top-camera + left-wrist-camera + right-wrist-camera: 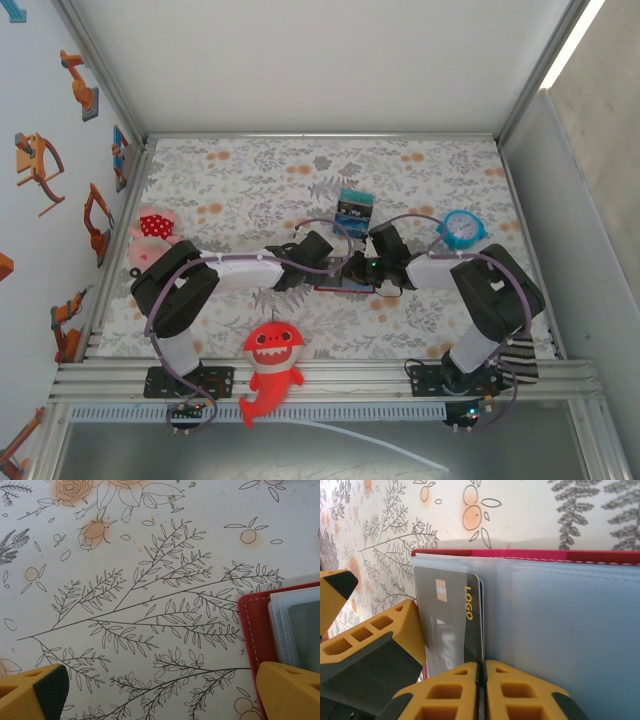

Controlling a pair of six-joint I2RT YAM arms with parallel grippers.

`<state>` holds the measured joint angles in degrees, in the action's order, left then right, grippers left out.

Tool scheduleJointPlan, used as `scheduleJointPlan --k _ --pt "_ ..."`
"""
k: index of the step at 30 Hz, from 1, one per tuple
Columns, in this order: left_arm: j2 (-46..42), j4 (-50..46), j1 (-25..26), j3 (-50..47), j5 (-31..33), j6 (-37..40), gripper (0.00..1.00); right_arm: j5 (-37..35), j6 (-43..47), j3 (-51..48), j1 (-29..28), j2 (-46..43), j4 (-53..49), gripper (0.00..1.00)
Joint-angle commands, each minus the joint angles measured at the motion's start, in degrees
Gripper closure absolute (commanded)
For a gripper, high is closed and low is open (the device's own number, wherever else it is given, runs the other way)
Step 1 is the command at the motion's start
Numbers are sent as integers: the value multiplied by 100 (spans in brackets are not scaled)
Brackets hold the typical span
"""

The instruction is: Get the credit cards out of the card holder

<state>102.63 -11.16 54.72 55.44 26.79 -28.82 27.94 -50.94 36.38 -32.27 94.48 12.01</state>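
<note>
Right gripper (480, 672) is clenched, its 2 yellow jaws pressed flat together at the lower edge of a credit card (451, 625). They look to be pinching that edge, though some of the clear sleeve may be caught in the seam too. Left gripper (157, 680) is released, jaws spread wide. 1 fingertip (287, 690) sits over the corner of the card holder (250, 630), seemingly to pin it, and the other is over bare floral tablecloth (150, 580).

I judge the card to be light, stiff and slick, so a pinch on its exposed edge is the only real purchase, and a weak one could slip. The sleeve probably grips it snugly. The holder looks soft and light and would likely drag along unless its free edge is held down.

The holder lies open and flat. It is dark red with pale stitching along the border, and has bluish-grey translucent pockets inside. Through the film, the card reads dark grey, with a gold chip and yellow "LOGO" lettering. Whether the neighbouring pocket holds another card I cannot tell.

From above, the holder (345, 289) lies mid-table between the 2 wrists, nearer the arm bases than a teal striped block (353, 208).
</note>
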Motion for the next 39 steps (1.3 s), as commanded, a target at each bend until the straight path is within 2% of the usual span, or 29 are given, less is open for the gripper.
scheduleJointPlan --k 1,3,28,39 --pt "211 -488 22 -10 19 113 3 217 -51 -87 8 49 196 95" --pt "198 -493 22 -7 44 104 3 198 -62 -109 24 38 196 100" --pt "76 -624 23 -18 153 69 3 171 -7 -299 265 -439 65 100" --pt "-358 -561 22 175 187 266 3 185 -12 -272 265 -413 21 100"
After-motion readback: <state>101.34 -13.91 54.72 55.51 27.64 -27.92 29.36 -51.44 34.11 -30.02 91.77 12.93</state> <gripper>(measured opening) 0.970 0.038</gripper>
